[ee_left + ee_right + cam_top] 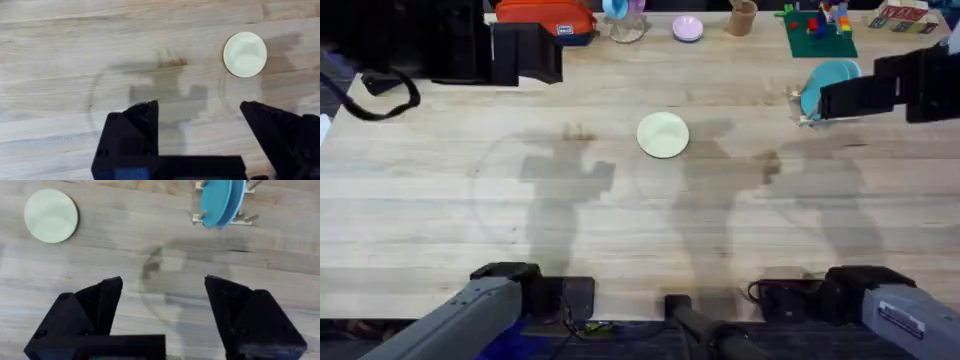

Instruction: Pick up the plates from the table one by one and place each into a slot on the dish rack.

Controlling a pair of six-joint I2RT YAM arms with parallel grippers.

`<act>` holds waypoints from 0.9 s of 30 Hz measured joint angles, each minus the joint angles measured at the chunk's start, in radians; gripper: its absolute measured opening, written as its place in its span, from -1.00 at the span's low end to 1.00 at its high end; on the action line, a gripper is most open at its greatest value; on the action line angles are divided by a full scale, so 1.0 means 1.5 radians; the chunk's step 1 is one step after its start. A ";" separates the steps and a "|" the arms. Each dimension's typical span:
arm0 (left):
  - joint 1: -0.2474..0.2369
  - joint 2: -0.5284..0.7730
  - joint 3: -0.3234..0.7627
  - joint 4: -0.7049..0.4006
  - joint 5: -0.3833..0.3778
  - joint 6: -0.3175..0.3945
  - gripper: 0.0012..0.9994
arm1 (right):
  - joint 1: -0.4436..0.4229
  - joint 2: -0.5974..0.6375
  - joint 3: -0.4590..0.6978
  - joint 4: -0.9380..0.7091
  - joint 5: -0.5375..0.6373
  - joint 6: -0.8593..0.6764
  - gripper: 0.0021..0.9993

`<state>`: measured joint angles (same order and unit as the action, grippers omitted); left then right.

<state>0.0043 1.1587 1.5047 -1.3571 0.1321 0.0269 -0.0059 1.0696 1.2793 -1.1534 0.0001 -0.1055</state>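
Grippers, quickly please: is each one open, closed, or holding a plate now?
Left gripper: open, holding nothing.
Right gripper: open, holding nothing.

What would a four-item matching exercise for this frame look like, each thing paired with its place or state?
Things:
1. yellow-green plate
2. teal plates
3. left gripper
4. pink dish

Places or states:
A. on edge in the dish rack
B. at the table's far edge, among other items
C. flat on the table near its middle
D. open, holding nothing, above bare wood

Pairs: 1-C, 2-A, 3-D, 4-B
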 joint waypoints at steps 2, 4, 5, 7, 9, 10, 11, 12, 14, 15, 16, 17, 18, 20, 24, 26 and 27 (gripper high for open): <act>0.000 0.001 0.000 0.000 0.002 0.000 0.99 | 0.000 0.005 0.000 0.000 0.000 0.000 0.99; 0.000 0.001 0.000 -0.001 0.002 0.000 0.99 | 0.000 0.007 0.000 0.000 0.000 0.000 0.99; 0.000 0.001 0.000 -0.002 0.002 0.000 0.99 | 0.000 0.007 0.001 0.000 0.000 0.000 0.99; 0.000 0.001 0.000 -0.005 0.002 0.000 0.99 | 0.000 0.007 0.001 0.000 0.000 0.000 0.99; 0.000 0.001 0.000 -0.006 0.002 0.000 0.99 | 0.000 0.007 0.001 0.000 0.000 0.000 0.99; 0.000 0.001 0.000 -0.006 0.002 0.000 0.99 | 0.000 0.007 0.001 -0.001 0.000 0.000 0.99; 0.000 0.001 0.000 -0.006 0.002 -0.001 0.94 | 0.000 0.007 0.001 -0.002 0.000 0.000 0.99; 0.000 0.001 0.000 -0.006 0.003 -0.001 0.66 | 0.000 0.007 0.001 -0.003 0.000 0.000 0.99; 0.000 0.001 0.000 -0.005 0.004 0.000 0.05 | 0.000 0.007 0.001 -0.003 0.000 0.000 0.99; 0.000 0.001 0.000 -0.005 0.004 0.000 -0.27 | 0.000 0.007 0.001 -0.002 0.000 0.000 0.99; 0.000 0.001 0.000 -0.006 0.004 0.000 -0.55 | 0.000 0.007 0.001 -0.002 0.000 0.000 0.99; 0.000 0.001 0.000 -0.006 0.004 0.000 -0.77 | 0.000 0.007 0.001 -0.003 0.000 0.000 0.99; 0.000 0.001 0.000 -0.007 0.004 0.002 -0.88 | 0.000 0.007 0.001 -0.002 0.000 0.000 0.99; 0.000 0.001 0.000 -0.013 0.004 0.002 -0.92 | 0.000 0.007 0.001 -0.002 0.000 0.000 0.99; 0.000 0.001 0.000 -0.017 0.010 0.002 -0.92 | 0.000 0.007 0.001 -0.002 0.000 0.000 0.99; 0.000 0.002 0.000 -0.026 0.039 0.002 -0.92 | 0.000 0.007 0.001 -0.002 0.000 0.000 0.99; 0.000 0.005 0.000 -0.025 0.049 0.002 -0.92 | 0.000 0.007 0.001 -0.002 0.000 0.000 0.99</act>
<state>0.0044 1.1661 1.5047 -1.3948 0.2053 0.0296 -0.0059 1.0794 1.2800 -1.1568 -0.0002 -0.1055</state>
